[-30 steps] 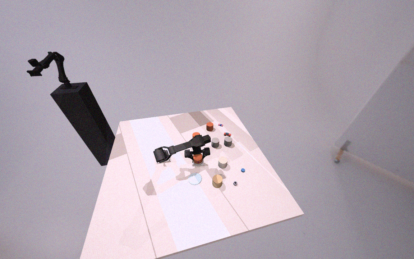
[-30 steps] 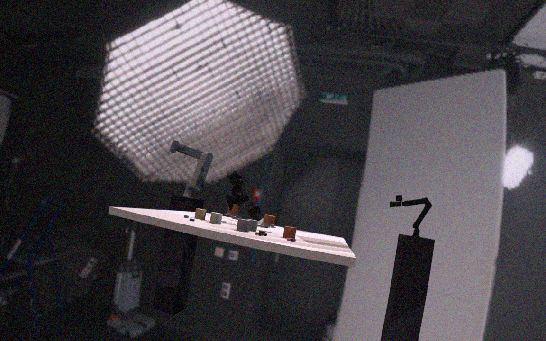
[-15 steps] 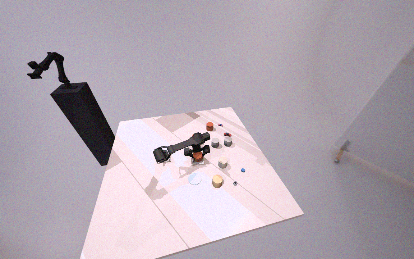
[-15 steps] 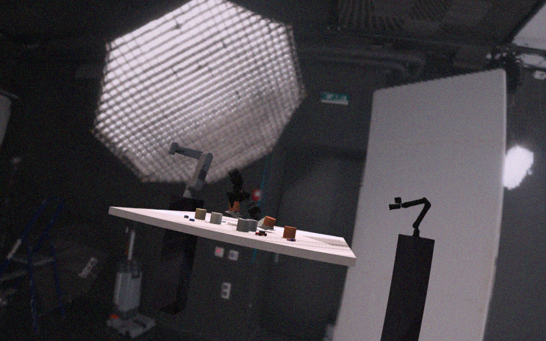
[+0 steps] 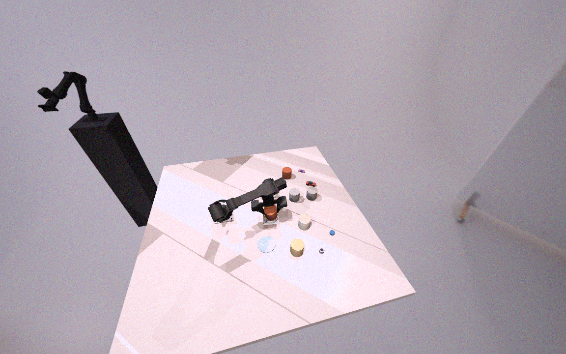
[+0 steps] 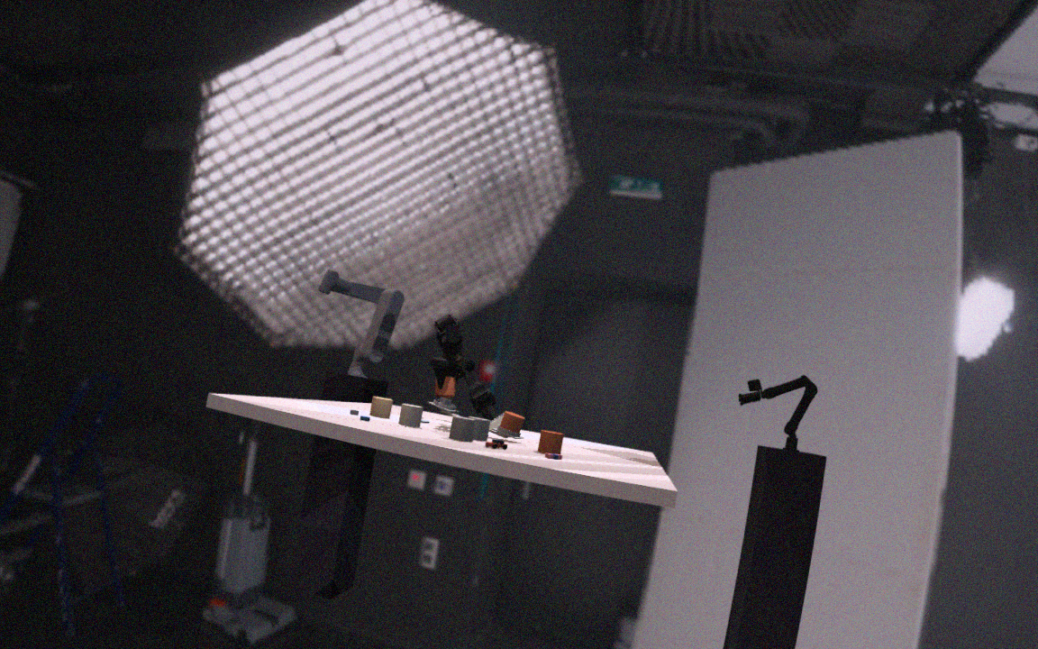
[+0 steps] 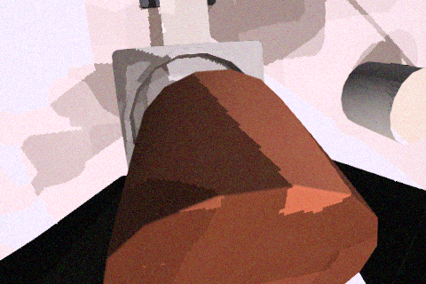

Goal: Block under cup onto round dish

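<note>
My gripper (image 5: 270, 208) (image 6: 445, 382) is shut on a red-brown cup (image 5: 270, 215) (image 6: 445, 391) (image 7: 213, 155) over one end of the balance. The grey square plate (image 5: 270, 223) (image 7: 248, 53) with its ring shows under the cup; more of the ring shows at its far side in the wrist view. The cup looks a little raised, but the gap is hard to see. The other red-brown cup (image 6: 511, 423) stands tilted on the lower end of the balance; the arm hides it in the top view. The pale blue round dish (image 5: 266, 244) has nothing on it. No block is visible.
A cream cylinder (image 5: 304, 222) (image 7: 408, 111) and a yellow cylinder (image 5: 297, 248) (image 6: 380, 406) stand near the dish. Two grey cylinders (image 5: 294, 194) (image 5: 311, 193), a red cylinder (image 5: 287, 172) (image 6: 550, 441) and two toy cars (image 5: 311, 183) (image 5: 301, 170) lie beyond the arm.
</note>
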You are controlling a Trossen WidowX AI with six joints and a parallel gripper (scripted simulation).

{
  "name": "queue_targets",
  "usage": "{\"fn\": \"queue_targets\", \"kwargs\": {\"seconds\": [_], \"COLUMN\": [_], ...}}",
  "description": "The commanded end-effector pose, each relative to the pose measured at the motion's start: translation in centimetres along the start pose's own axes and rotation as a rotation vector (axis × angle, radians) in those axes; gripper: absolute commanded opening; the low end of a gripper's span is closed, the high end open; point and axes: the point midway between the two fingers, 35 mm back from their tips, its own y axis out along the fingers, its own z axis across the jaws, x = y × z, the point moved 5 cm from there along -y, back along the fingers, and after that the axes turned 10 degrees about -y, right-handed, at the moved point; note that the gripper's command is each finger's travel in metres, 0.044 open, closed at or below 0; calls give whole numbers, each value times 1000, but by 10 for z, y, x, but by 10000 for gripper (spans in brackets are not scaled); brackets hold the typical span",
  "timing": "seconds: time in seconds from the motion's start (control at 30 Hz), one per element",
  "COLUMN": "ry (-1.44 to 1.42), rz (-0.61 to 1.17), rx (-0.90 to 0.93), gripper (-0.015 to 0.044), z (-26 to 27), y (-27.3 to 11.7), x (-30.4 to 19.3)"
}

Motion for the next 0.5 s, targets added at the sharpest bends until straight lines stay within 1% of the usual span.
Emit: {"fn": "queue_targets", "kwargs": {"seconds": [0.0,0.47], "ry": [5,0], "rz": [-3,-10], "rx": [-19,-41], "gripper": [0,0], "z": [-1,2], "y": [-9,-27], "x": [-1,-1]}}
